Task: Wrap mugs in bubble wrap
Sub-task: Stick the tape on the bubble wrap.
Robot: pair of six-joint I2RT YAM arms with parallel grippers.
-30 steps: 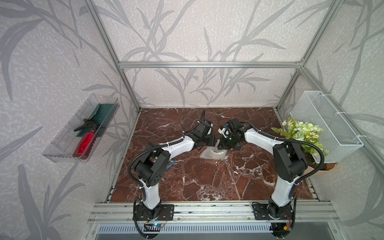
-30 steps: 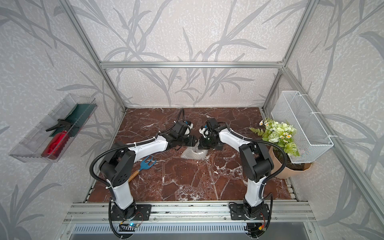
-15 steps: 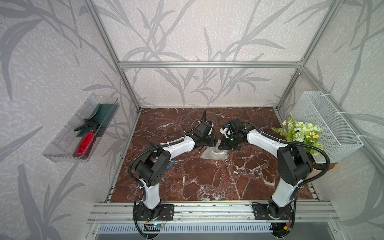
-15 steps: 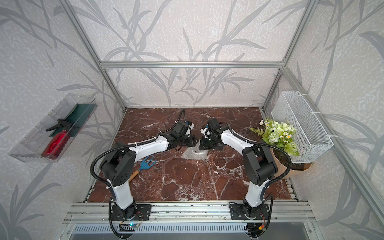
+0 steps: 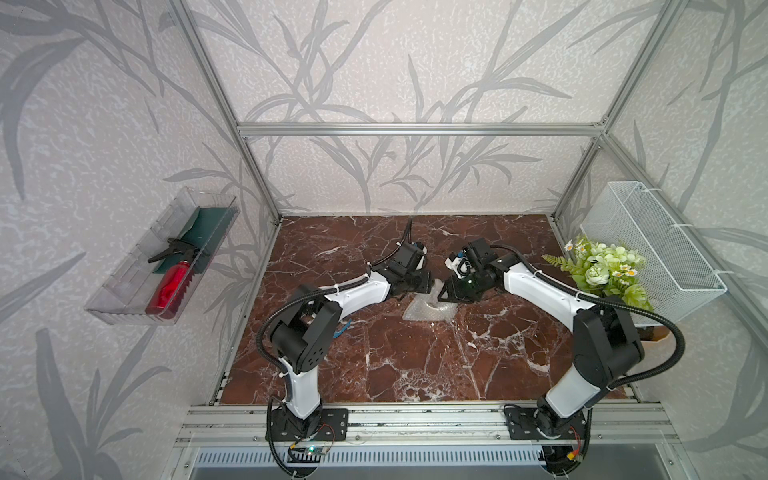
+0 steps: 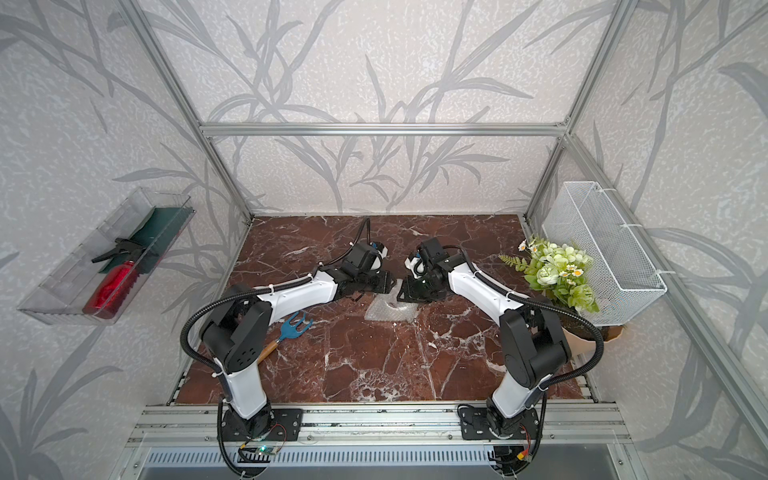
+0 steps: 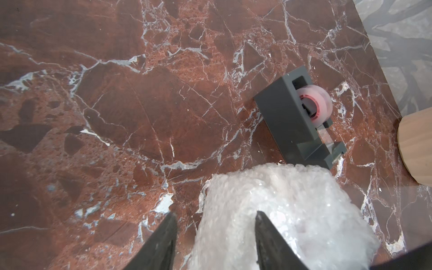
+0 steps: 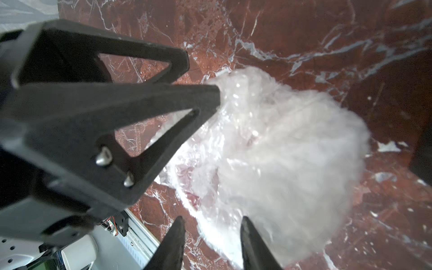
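Well, look first at the big red-brown stone desk [image 5: 374, 374]. Your left arm [image 5: 353, 291] and your right arm [image 5: 536, 286] bend in over it from the front and almost meet near its middle. A white wire basket [image 5: 656, 241] hangs on the right wall. A clear tray [image 5: 124, 286] hangs on the left wall, with a red bottle [image 5: 170, 286] lying in it. A bunch of green and white flowers [image 5: 602, 266] stands at the right side of the desk, beside the basket.

The wrap [image 5: 430, 309] lies in a crumpled white lump in the middle of the desk, right between your two sets of fingers. You can see it in both top views [image 6: 390, 311]. You cannot see the mug itself. Only a faint pink shows through the wrap in the right wrist view.

A dark grey tape holder [image 7: 289, 121] with a roll in it stands on the desk near the lump. A small blue rake [image 6: 293, 328] lies beside the left arm, well apart from the wrap.

Your left fingers [image 7: 163, 243] are apart. One lies over the wrap and the other over bare desk. Your right fingers [image 8: 254, 245] are apart too, with the edge of the wrap showing between them. You cannot tell if they touch it.
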